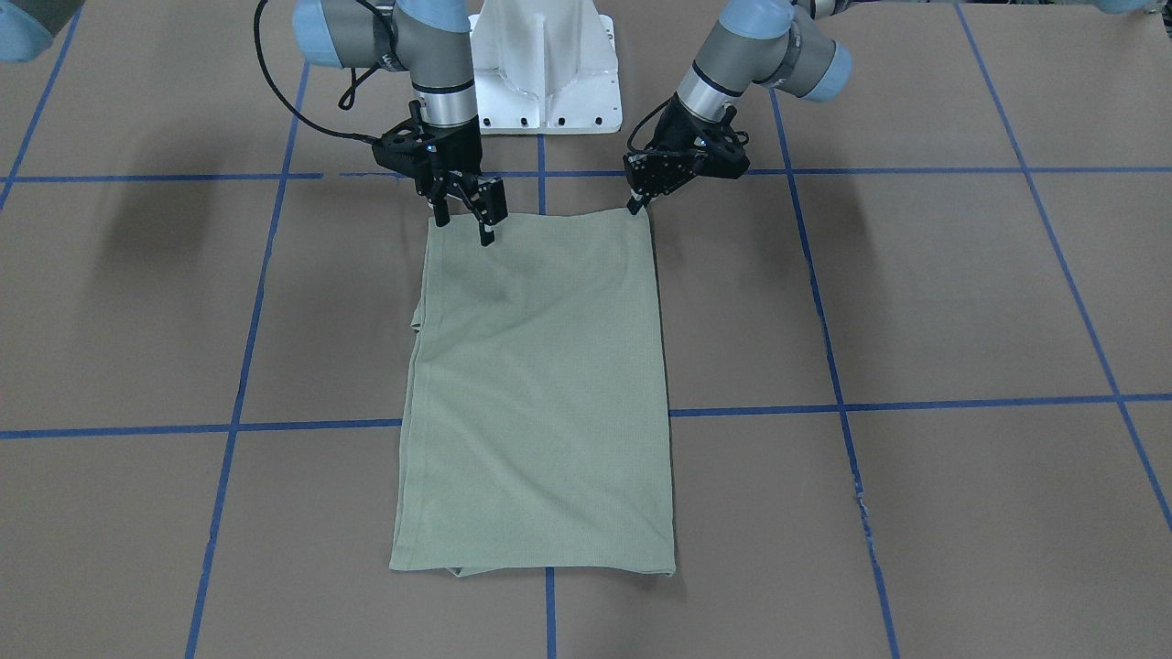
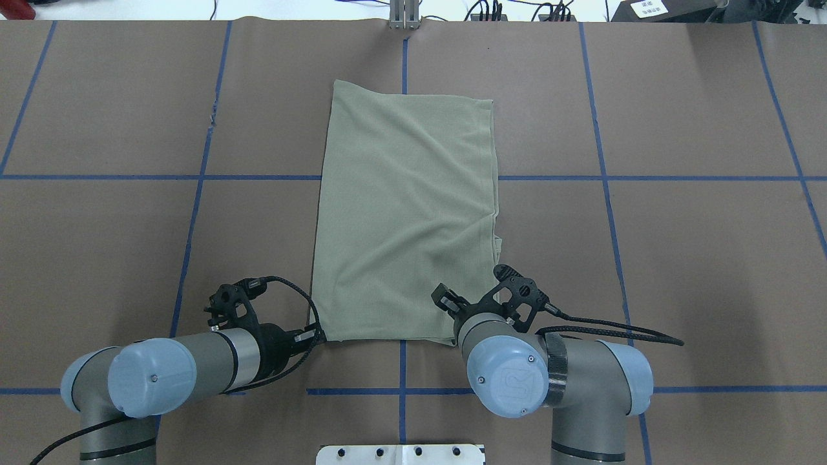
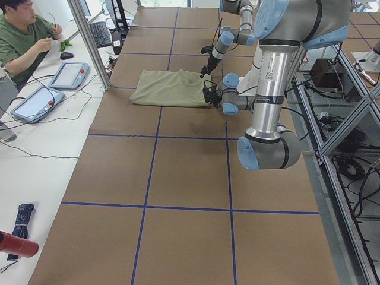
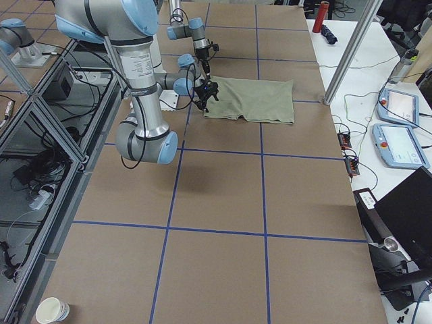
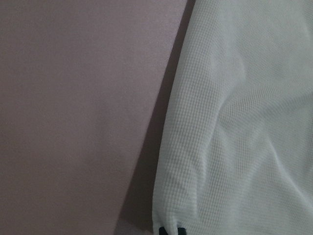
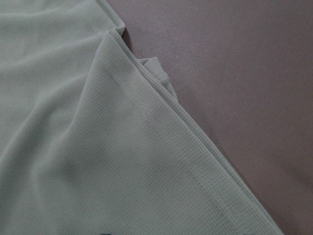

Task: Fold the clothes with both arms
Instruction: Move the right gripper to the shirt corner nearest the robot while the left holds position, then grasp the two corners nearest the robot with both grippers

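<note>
The pale sage-green shirt lies flat on the brown table, folded into a long rectangle that runs away from the robot. My left gripper is low at the shirt's near left corner, fingers together on the cloth edge; the left wrist view shows that edge running down to the fingertips. My right gripper is open, its fingers apart just over the near right corner, which shows in the right wrist view with stacked layers and a hem. Neckline, label and tag are hidden.
The white pedestal base stands just behind the grippers. Blue tape lines grid the brown table. An operator sits at a side desk with tablets. A paper cup stands at the table's corner.
</note>
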